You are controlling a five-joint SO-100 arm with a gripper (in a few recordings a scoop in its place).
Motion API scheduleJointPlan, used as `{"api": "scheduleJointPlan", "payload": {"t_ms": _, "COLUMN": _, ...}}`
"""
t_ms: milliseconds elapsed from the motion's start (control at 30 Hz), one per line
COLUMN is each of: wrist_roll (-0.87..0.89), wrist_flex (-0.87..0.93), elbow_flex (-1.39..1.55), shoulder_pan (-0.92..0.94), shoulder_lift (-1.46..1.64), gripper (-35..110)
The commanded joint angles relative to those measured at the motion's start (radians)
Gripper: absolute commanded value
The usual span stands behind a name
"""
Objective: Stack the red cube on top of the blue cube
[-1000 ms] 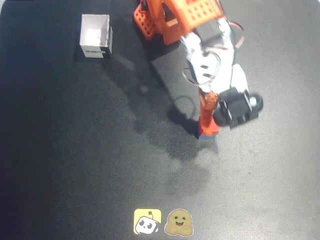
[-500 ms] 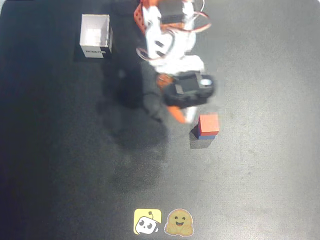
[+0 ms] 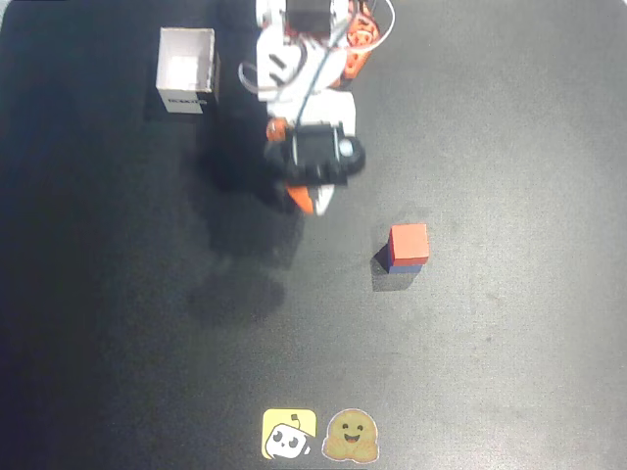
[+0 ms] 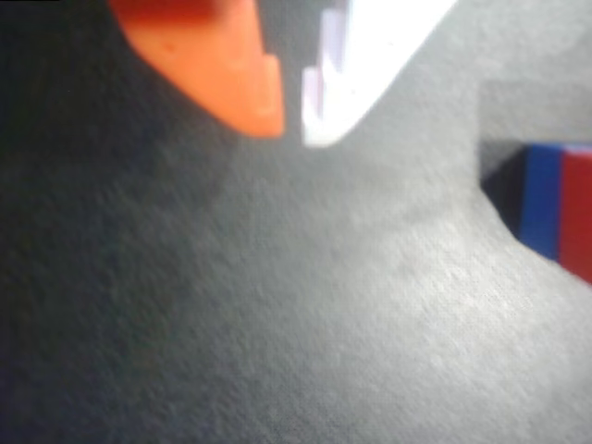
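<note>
Since a second ago the arm has pulled back from the stack toward its base at the top of the overhead view, and the hand (image 3: 312,201) now hangs up and to the left of the cubes, well apart from them. A second ago it was right at the stack; half a second ago it was already clear of it, just up-left.

Seen from the wrist view, the hand (image 4: 291,120) has its orange finger (image 4: 222,65) and white finger (image 4: 370,55) drawn nearly together, with only a narrow slit between the tips and nothing held in it. Bare dark surface (image 4: 277,324) lies beneath them.

Off to the right edge of the wrist view sits the stack, turned on its side by the camera's angle: the blue cube (image 4: 541,203) and the red cube (image 4: 578,217) touch face to face. From overhead, the red cube (image 3: 409,241) rests squarely on top of the blue cube (image 3: 408,266), of which only a thin blue strip shows along the lower edge.

Farther out, a white open-topped box (image 3: 186,70) stands near the top left of the black surface (image 3: 509,372), and two cartoon stickers (image 3: 318,434) lie at the bottom edge.
</note>
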Motion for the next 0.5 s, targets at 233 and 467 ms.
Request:
{"api": "scheduleJointPlan", "payload": {"t_ms": 233, "wrist_roll": 0.026, "wrist_flex": 0.144, "elbow_flex": 0.193, "shoulder_pan": 0.005, "shoulder_lift": 0.403, "gripper": 0}}
{"api": "scheduleJointPlan", "payload": {"t_ms": 467, "wrist_roll": 0.025, "wrist_flex": 0.229, "elbow_flex": 0.264, "shoulder_pan": 0.005, "shoulder_lift": 0.403, "gripper": 0}}
